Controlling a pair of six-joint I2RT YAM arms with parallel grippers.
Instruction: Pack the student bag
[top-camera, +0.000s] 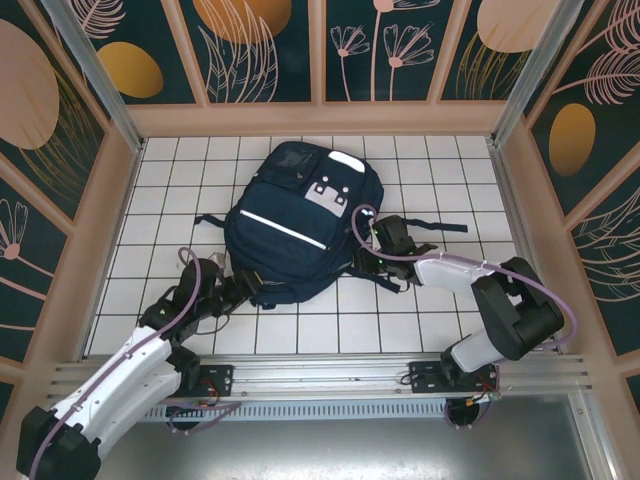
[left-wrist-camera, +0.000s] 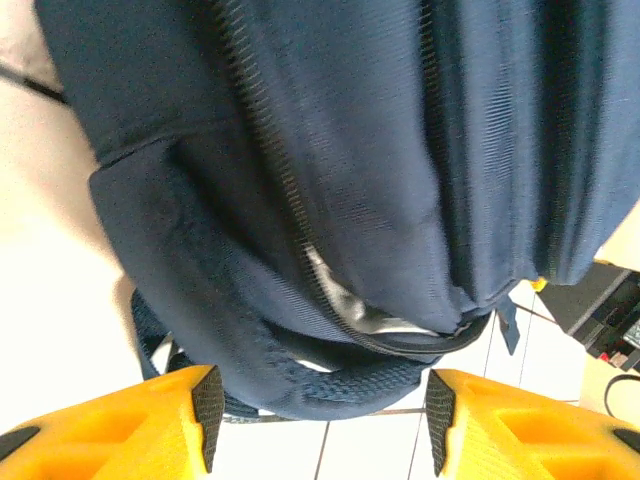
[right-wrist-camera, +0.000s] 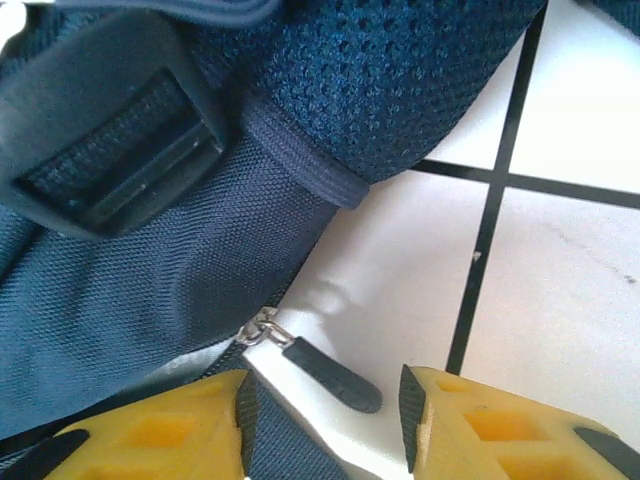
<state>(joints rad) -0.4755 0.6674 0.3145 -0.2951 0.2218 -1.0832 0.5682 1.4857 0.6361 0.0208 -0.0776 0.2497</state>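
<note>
**Student bag (top-camera: 295, 230), large navy-blue fabric backpack with white stripes: zip step in hand, pull tab not yet gripped**

The bag is laid flat mid-tabletop on the white tiled tabletop (top-camera: 420, 310), front face up, with an end effector on either side of its near end.

- Left end effector (left-wrist-camera: 320, 410) is spread wide at the near left corner, and nothing is held. In the left wrist view the dark zipper track (left-wrist-camera: 285, 190) is seen parted near the bottom, with pale grey lining (left-wrist-camera: 350, 312) exposed.
- Right end effector (right-wrist-camera: 325, 410) is also spread, and nothing is pinched. The small black zipper pull tab (right-wrist-camera: 330, 372) lies on the tile between the yellow fingers, attached to the silver metal slider (right-wrist-camera: 262, 330). A black plastic strap buckle (right-wrist-camera: 110, 150) sits just above it.

Judged step: the main compartment zip is being worked, but whether for opening or closing cannot be told.

Next move: the right end effector is to be advanced slightly and closed on the tab. The fabric is to be pinned by the left so the slider runs and the bag isn't dragged.
</note>
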